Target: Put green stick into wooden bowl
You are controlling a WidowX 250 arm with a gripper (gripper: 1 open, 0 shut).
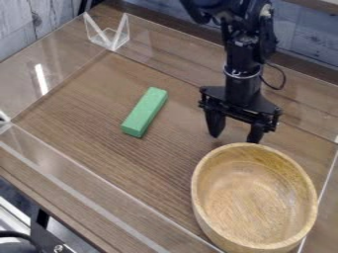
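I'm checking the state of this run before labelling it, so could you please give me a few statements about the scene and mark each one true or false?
1. The green stick lies inside the wooden bowl. False: it lies on the table, left of the bowl.
2. The gripper has its fingers spread open. True.
3. The gripper holds the green stick. False: it is empty, apart from the stick.
4. The wooden bowl is empty. True.
5. The gripper points downward, just behind the bowl's far rim. True.

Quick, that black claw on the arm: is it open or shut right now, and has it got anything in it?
Gripper: jaws open, pointing down at the table, holding nothing. The stick lies apart to its left.
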